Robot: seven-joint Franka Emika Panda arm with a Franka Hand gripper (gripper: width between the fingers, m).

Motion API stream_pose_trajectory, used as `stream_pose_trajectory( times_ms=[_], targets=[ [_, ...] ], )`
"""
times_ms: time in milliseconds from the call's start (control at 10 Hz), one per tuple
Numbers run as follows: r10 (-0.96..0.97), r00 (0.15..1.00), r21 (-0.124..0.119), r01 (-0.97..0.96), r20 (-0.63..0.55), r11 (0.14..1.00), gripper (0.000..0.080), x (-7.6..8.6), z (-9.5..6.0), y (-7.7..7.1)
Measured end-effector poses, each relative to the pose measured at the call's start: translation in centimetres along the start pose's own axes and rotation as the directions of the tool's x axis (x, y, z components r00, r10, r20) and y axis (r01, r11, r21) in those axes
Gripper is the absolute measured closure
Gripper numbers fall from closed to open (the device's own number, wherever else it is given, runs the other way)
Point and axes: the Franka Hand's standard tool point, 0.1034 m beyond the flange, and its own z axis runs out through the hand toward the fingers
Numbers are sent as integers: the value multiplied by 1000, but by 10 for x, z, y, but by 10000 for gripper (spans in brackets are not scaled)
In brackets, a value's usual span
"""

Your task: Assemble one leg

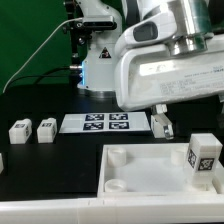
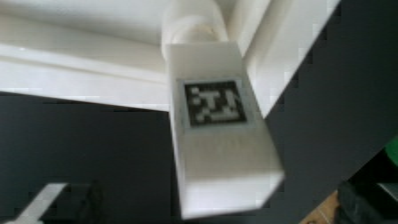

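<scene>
A leg (image 1: 203,160), a white blocky peg with a square tag, stands upright on the large white panel (image 1: 140,175) at its near corner on the exterior view's right. My gripper (image 1: 190,125) hangs just above the leg's top. One white finger (image 1: 161,123) shows well to the leg's left with a gap between them, so the jaws stand open and hold nothing. In the wrist view the same leg (image 2: 217,110) runs from the panel (image 2: 89,60) toward the camera. Its near end is free, with dark gaps on both sides.
Two more legs (image 1: 20,129) (image 1: 46,128) lie on the black table at the exterior view's left, and part of another shows at the left edge (image 1: 2,160). The marker board (image 1: 105,123) lies behind the panel. The arm's base (image 1: 98,60) stands at the back.
</scene>
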Motion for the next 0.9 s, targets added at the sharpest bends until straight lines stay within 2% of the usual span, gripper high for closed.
stream_pose_trajectory(
  times_ms=[100, 200, 400, 700, 900],
  targets=[
    [4, 1000, -1, -4, -8, 1000, 150, 6, 1, 2],
    [18, 996, 19, -20, 92, 1000, 150, -3, 6, -1],
    [30, 953, 55, -48, 302, 997, 150, 2, 7, -3],
    [14, 817, 96, -84, 576, 992, 150, 0, 10, -7],
    [5, 788, 107, -91, 615, 990, 150, -2, 21, -10]
  ],
)
